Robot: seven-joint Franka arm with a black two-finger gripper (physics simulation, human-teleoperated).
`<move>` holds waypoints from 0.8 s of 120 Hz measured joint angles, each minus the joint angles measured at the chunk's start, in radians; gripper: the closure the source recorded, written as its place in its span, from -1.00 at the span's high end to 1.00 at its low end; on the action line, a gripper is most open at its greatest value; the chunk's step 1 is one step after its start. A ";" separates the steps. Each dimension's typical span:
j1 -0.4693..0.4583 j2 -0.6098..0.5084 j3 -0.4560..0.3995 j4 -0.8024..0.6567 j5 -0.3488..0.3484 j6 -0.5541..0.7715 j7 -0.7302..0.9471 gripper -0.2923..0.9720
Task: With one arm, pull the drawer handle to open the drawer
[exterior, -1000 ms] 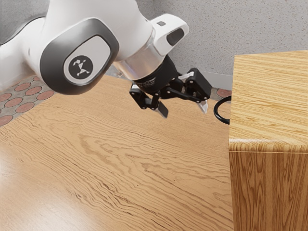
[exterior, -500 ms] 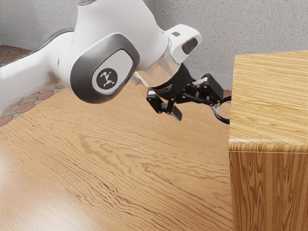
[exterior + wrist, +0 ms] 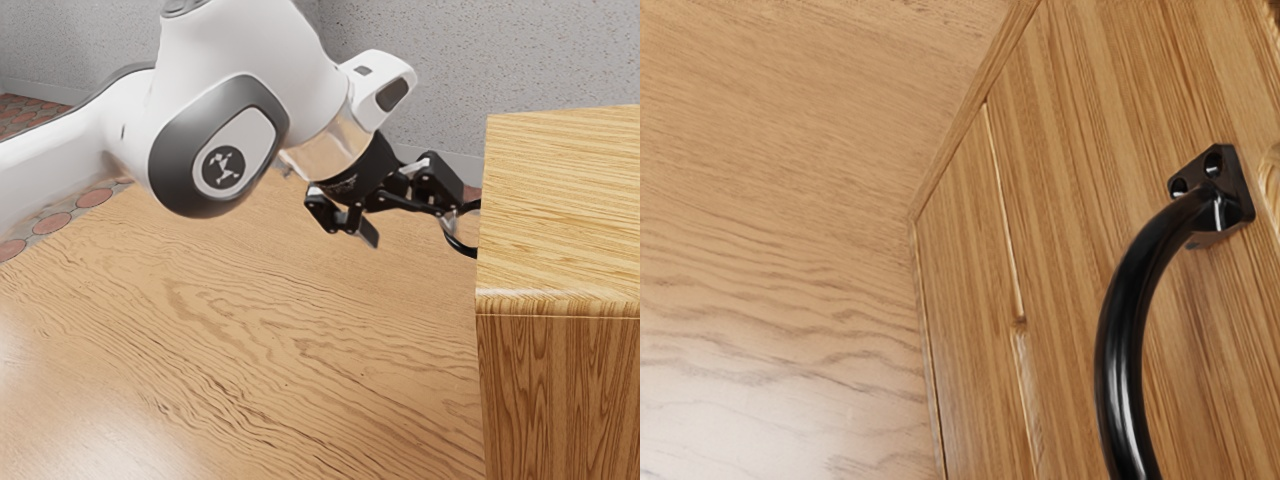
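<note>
Landmark: the wooden cabinet (image 3: pixel 560 200), standing on the wooden table (image 3: pixel 250 330) at the exterior view's right.
Drawer handle: a black curved bar (image 3: pixel 460 238) on the cabinet's face, jutting out toward the arm. In the wrist view it arches out from the cabinet (image 3: pixel 1125 330), and one end is fixed by a small black mounting plate (image 3: pixel 1210 185) with two screw holes.
Drawer front: a wood panel (image 3: pixel 1070 200) marked by thin seams, sitting flush with the rest of the cabinet's face.
Arm: white with a grey joint cap (image 3: pixel 220 100), reaching toward the cabinet above the table.
Gripper: black (image 3: pixel 408 226), just in front of the cabinet's face at handle height.
Claw state: the fingers stand wide apart. The one nearer the cabinet is right at the handle's loop, and the other (image 3: pixel 366 230) hangs well back from the cabinet over the table. Nothing is clamped between them.
Wall: speckled grey (image 3: pixel 520 60), behind the cabinet.
</note>
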 joint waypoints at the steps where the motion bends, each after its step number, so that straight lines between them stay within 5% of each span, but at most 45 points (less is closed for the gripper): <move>1: 0.001 0.001 0.000 -0.001 0.000 0.002 0.000 0.54; 28: 0.005 0.001 0.001 -0.036 -0.001 0.042 -0.001 0.53; 58: 0.050 -0.158 0.048 -0.199 0.026 0.041 0.000 0.53; 96: -0.015 -0.345 0.124 -0.273 0.037 0.015 0.003 0.54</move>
